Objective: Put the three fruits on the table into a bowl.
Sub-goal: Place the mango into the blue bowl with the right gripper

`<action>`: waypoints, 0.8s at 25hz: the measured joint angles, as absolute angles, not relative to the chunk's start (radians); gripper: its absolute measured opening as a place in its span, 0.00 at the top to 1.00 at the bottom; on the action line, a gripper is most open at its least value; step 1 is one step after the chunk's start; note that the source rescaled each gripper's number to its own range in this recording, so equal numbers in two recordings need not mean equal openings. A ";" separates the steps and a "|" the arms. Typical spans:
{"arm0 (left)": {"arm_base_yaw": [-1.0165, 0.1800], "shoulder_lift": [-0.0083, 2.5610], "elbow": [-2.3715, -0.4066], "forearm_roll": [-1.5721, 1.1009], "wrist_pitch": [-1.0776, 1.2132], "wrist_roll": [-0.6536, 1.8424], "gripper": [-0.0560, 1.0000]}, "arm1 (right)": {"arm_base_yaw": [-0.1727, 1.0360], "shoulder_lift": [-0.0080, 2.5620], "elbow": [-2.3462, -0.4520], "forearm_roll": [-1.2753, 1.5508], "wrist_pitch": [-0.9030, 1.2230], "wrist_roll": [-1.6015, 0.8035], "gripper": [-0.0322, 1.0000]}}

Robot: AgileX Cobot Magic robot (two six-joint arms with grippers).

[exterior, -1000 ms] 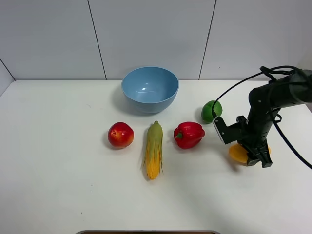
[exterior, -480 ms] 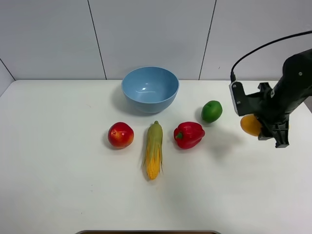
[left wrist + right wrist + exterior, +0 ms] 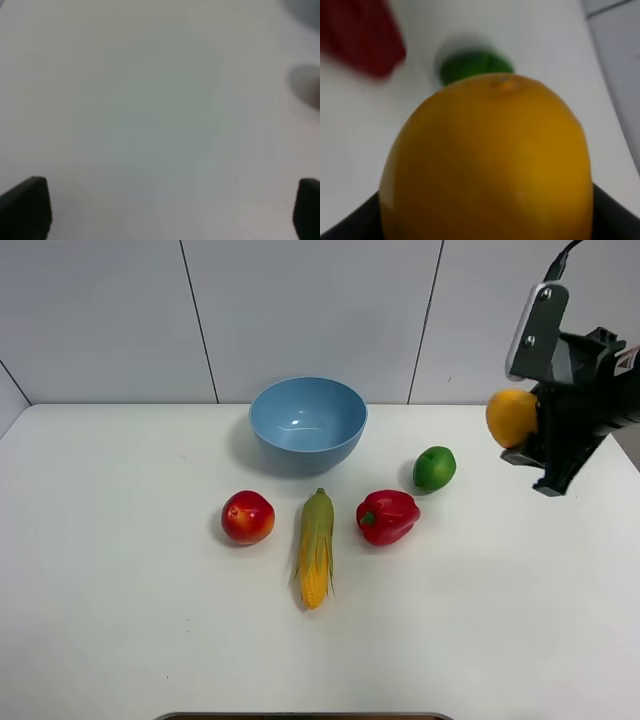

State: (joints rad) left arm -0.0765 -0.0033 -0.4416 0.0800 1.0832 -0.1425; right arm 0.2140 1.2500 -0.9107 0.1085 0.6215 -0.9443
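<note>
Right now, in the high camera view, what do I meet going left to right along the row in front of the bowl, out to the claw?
red apple → corn cob → red bell pepper → green fruit → mango, held off the table in the right claw

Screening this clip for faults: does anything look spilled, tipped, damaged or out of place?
Nothing stands out. The bowl is upright and empty; apple, corn, pepper and green fruit lie apart on the table; the right gripper holds the mango in the air.
</note>
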 joint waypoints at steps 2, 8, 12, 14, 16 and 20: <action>-0.076 -0.003 -0.442 0.080 1.083 -0.143 0.03 | 0.250 1.250 -0.910 0.143 0.545 -0.829 0.40; -0.076 -0.003 -0.442 0.080 1.083 -0.143 0.03 | 0.326 1.261 -0.910 0.156 0.305 -0.576 0.40; -0.076 -0.003 -0.442 0.080 1.083 -0.143 0.03 | 0.368 1.295 -0.910 0.156 0.135 -0.435 0.40; -0.076 -0.003 -0.442 0.080 1.083 -0.143 0.03 | 0.390 1.328 -0.910 0.156 0.045 -0.382 0.40; -0.076 -0.003 -0.442 0.080 1.083 -0.143 0.03 | 0.407 1.366 -0.910 0.156 -0.050 -0.341 0.40; -0.076 -0.003 -0.442 0.080 1.083 -0.143 0.03 | 0.438 1.466 -0.912 0.156 -0.232 -0.276 0.40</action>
State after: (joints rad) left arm -0.0765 -0.0033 -0.4416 0.0800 1.0832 -0.1425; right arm 0.4382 1.4657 -0.9116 0.1564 -0.2323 -0.2757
